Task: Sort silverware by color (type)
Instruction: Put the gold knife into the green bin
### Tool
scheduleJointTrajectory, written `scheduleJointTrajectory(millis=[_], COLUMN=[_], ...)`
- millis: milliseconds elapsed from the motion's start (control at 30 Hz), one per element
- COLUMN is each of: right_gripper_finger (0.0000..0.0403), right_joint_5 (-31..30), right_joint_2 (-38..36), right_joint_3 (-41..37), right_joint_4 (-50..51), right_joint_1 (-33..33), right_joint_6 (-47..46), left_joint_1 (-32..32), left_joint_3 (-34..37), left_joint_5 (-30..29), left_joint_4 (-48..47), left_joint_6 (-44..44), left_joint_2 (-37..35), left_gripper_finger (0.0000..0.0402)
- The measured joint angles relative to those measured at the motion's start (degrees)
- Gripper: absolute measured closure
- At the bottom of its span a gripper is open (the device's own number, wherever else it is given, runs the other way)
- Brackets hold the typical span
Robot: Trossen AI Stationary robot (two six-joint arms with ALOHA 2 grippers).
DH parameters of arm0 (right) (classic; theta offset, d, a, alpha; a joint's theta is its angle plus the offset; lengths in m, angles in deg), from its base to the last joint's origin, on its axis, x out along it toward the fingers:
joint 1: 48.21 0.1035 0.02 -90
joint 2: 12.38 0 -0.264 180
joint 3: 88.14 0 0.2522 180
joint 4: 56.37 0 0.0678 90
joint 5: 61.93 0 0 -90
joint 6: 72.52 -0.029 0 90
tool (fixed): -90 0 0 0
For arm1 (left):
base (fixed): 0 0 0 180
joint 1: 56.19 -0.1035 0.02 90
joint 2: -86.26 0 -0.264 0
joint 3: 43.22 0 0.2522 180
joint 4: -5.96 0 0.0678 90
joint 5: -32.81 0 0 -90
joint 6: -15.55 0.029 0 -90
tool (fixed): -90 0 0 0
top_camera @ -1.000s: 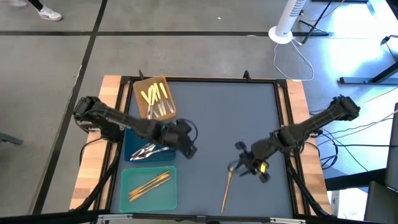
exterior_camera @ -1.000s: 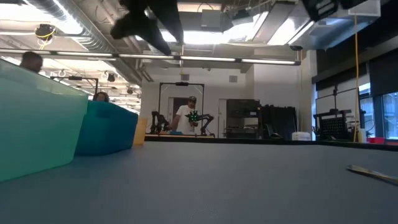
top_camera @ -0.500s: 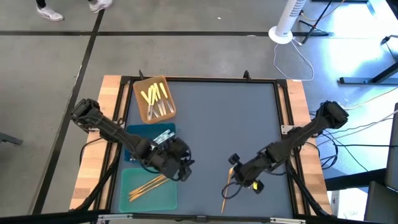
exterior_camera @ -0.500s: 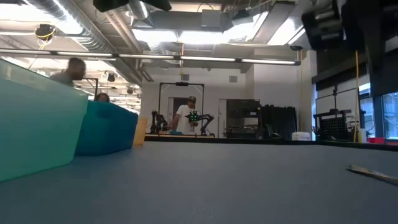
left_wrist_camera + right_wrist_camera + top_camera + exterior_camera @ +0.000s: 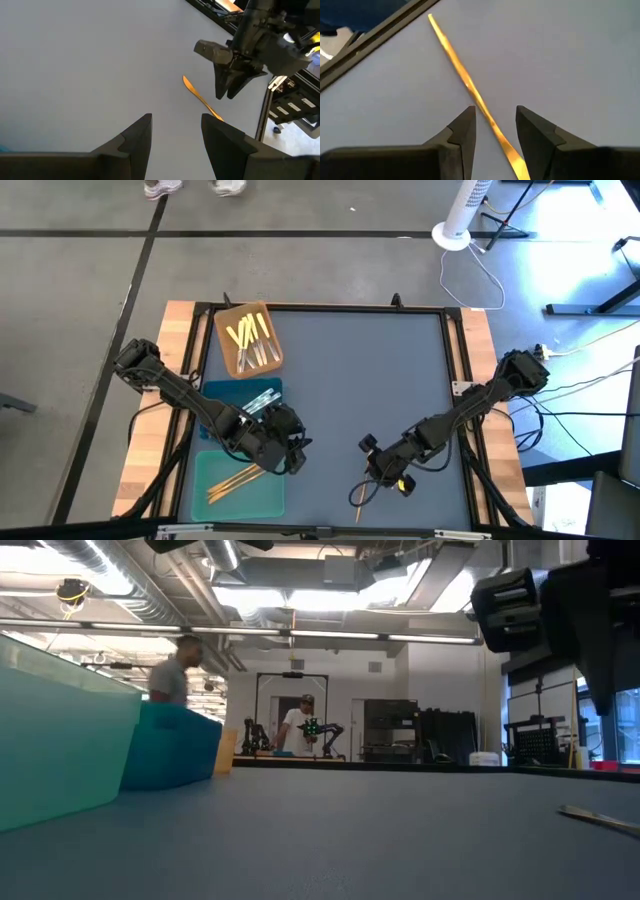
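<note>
We find the right hand [image 5: 494,131] parted, hovering above the gold utensil [image 5: 465,82] lying flat on the desk [image 5: 360,370]; no contact yet. The left hand [image 5: 175,132] stands open and empty by the teal tray [image 5: 215,500]. The high view shows the sorted trays.

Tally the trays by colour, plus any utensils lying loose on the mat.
brown tray: 1
blue tray: 1
teal tray: 1
orange-gold utensil, loose on the mat: 1
Total: 4
</note>
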Motion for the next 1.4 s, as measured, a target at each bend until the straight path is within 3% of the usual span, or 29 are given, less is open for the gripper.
scheduleJointTrajectory(millis=[700,1167,1400], right_gripper_finger=[0.0276,0.0276,0.0276], right_joint_5=[5.3,5.3,8.9], right_joint_2=[8.2,8.3,11.1], right_joint_3=[0.0,0.0,0.0], right_joint_4=[-6.1,-6.4,-9.1], right_joint_1=[-0.1,-1.2,-1.2], right_joint_6=[1.6,2.6,2.5], left_joint_1=[-0.1,-0.1,-0.1], left_joint_3=[0.0,0.0,0.0], left_joint_5=[-0.2,-1.4,-1.4], left_joint_4=[0.0,0.0,0.0], left_joint_6=[0.1,0.2,0.2], left_joint_2=[0.0,0.0,0.0], left_gripper_finger=[0.0237,0.0237,0.0237])
